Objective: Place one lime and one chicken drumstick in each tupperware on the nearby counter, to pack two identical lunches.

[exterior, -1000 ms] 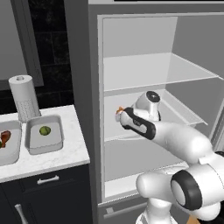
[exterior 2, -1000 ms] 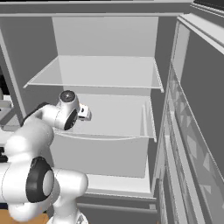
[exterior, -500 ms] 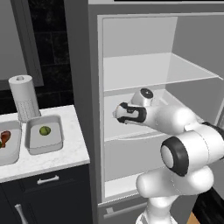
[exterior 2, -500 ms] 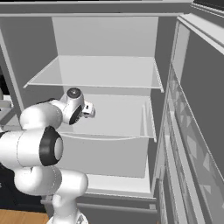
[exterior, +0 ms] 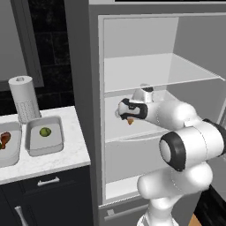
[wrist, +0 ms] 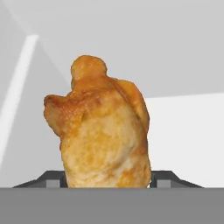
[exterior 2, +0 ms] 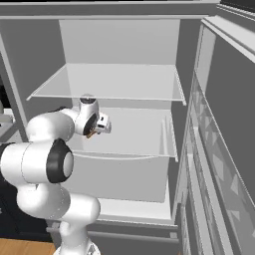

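Note:
My gripper (exterior: 128,115) reaches into the open fridge over its middle shelf, shut on a golden-brown chicken drumstick (wrist: 103,135) that stands up between the jaws. From the right base view the gripper (exterior 2: 94,130) shows the drumstick (exterior 2: 91,134) under the hand. On the white counter (exterior: 57,161) to the left sit two grey tupperware trays. The right tupperware (exterior: 44,150) holds a green lime (exterior: 45,131). The left tupperware (exterior: 12,158) holds another drumstick (exterior: 4,139) and is cut off by the frame edge.
A paper towel roll (exterior: 24,99) stands behind the trays. A glass shelf (exterior: 154,73) hangs above the hand, and the fridge's left wall (exterior: 95,110) lies between hand and counter. The open fridge door (exterior 2: 219,149) stands at the right.
The jaws have closed from wide open onto the drumstick. The arm's elbow has swung up and in while the hand stayed over the middle shelf.

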